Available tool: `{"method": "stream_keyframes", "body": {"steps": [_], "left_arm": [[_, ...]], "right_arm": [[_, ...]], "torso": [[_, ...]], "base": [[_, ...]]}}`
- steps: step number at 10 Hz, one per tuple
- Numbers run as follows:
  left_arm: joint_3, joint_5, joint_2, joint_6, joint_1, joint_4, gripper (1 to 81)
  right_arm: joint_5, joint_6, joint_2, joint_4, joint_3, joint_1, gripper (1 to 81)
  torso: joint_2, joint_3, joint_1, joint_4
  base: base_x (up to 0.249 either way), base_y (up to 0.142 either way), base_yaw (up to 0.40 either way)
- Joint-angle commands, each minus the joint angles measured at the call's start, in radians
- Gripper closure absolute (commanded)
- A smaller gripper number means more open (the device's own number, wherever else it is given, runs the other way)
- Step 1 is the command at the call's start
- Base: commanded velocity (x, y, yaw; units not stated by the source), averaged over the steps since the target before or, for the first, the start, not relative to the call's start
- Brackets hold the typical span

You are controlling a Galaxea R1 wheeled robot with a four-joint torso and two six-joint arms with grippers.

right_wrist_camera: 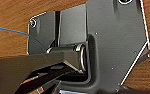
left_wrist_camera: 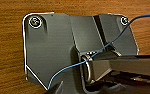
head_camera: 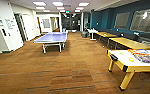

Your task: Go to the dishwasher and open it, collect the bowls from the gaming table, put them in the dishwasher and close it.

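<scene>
The gaming table (head_camera: 117,59), white-topped with yellow legs, stands at the right of the head view, close by. Two small lime-yellow bowls rest on its top: one (head_camera: 121,53) near the far edge, the other (head_camera: 131,59) nearer, beside colourful board game boxes (head_camera: 144,56). The dishwasher is out of view. Both wrist views look down past the robot's own dark plate onto brown wood-grain floor (left_wrist_camera: 6,50) (right_wrist_camera: 11,20). A thin blue cable (left_wrist_camera: 108,45) runs across the plate.
A blue table-tennis table (head_camera: 52,38) stands mid-room to the left. Yellow wooden-topped tables (head_camera: 131,43) line the teal right wall. Behind them are a small white table (head_camera: 92,31) and a bin (head_camera: 84,34). Brown wood-grain floor (head_camera: 66,70) stretches ahead towards a corridor.
</scene>
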Motion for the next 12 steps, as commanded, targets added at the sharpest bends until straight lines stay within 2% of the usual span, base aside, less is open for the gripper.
{"method": "stream_keyframes", "body": {"steps": [1,9,12], "left_arm": [[0.003,0.052,-0.004,-0.003,-0.038,0.007,1.0],[0.003,0.053,-0.006,-0.003,-0.039,0.009,1.0],[0.003,0.053,-0.004,-0.003,-0.039,0.007,1.0]], "right_arm": [[-0.061,0.0,0.004,-0.003,0.003,0.043,1.0],[-0.061,0.0,0.024,-0.002,-0.031,0.049,1.0],[-0.061,0.0,0.024,-0.003,-0.031,0.052,1.0]], "torso": [[0.0,0.0,0.0,0.0],[0.0,0.0,0.0,0.0],[0.0,0.0,0.002,0.0]], "base": [[0.253,0.0,0.0],[0.249,0.0,0.0],[0.141,0.0,0.0]]}}
